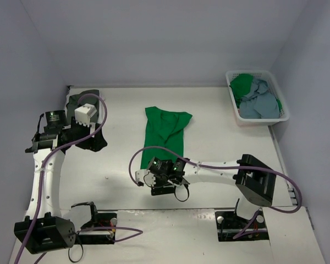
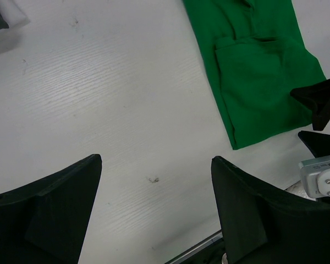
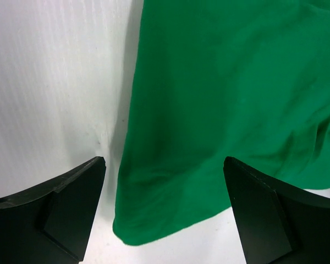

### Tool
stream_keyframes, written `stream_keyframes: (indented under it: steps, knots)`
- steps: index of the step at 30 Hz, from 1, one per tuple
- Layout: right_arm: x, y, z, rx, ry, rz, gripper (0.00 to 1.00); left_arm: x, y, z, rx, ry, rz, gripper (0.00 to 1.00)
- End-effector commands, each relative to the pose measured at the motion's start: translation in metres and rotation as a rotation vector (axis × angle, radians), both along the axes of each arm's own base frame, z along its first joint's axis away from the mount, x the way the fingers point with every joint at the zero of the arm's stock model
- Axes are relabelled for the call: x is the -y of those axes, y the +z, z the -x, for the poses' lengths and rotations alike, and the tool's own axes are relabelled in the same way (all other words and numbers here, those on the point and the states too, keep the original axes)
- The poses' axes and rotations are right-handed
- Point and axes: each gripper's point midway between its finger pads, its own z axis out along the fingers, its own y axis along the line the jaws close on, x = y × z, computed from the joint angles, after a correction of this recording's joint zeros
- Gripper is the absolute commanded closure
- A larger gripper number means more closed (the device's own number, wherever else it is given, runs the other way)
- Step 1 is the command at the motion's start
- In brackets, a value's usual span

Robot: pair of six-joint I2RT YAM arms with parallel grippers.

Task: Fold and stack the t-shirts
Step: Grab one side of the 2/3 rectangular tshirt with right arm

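Right hand (image 3: 162,165), black fingers (image 3: 55,209) spread wide, over rounded hem corner of soft green t-shirt (image 3: 236,82)

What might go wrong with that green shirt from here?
The right fingers stand open over the near hem of the green shirt; they may pinch only one layer and undo the fold. The left fingers hang open over bare table, so a one-sided lift could drag it crooked.
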Motion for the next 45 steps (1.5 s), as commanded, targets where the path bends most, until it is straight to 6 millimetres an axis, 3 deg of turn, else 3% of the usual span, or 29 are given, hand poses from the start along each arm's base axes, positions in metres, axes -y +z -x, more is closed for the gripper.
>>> stream_keyframes:
  steps: [1, 13, 18, 24, 30, 35, 41, 45]
  knots:
    - [-0.013, 0.003, -0.007, 0.034, 0.007, -0.041, 0.14, 0.001, 0.015, -0.008, 0.058, -0.008, 0.019, 0.25]
    - [-0.02, -0.018, -0.009, 0.014, 0.03, -0.01, 0.15, 0.003, 0.016, -0.01, 0.06, -0.015, 0.038, 0.25]
    - [-0.02, -0.032, -0.009, -0.01, 0.04, 0.019, 0.2, 0.003, 0.017, -0.008, 0.062, -0.015, 0.041, 0.25]
    - [-0.011, -0.051, 0.003, -0.093, 0.071, 0.075, 0.4, 0.004, 0.018, -0.008, 0.063, -0.013, 0.057, 0.25]
    - [0.001, -0.058, 0.01, -0.157, 0.075, 0.114, 0.52, 0.005, 0.02, -0.007, 0.065, -0.02, 0.068, 0.25]
    - [0.002, -0.054, 0.016, -0.182, 0.091, 0.112, 0.64, 0.005, 0.021, -0.004, 0.074, -0.017, 0.072, 0.25]
    - [0.003, -0.047, 0.023, -0.214, 0.106, 0.105, 1.0, 0.006, 0.022, -0.003, 0.076, -0.018, 0.079, 0.25]
    - [-0.002, -0.024, 0.03, -0.221, 0.133, 0.044, 1.0, 0.007, 0.023, -0.002, 0.08, -0.021, 0.081, 0.25]
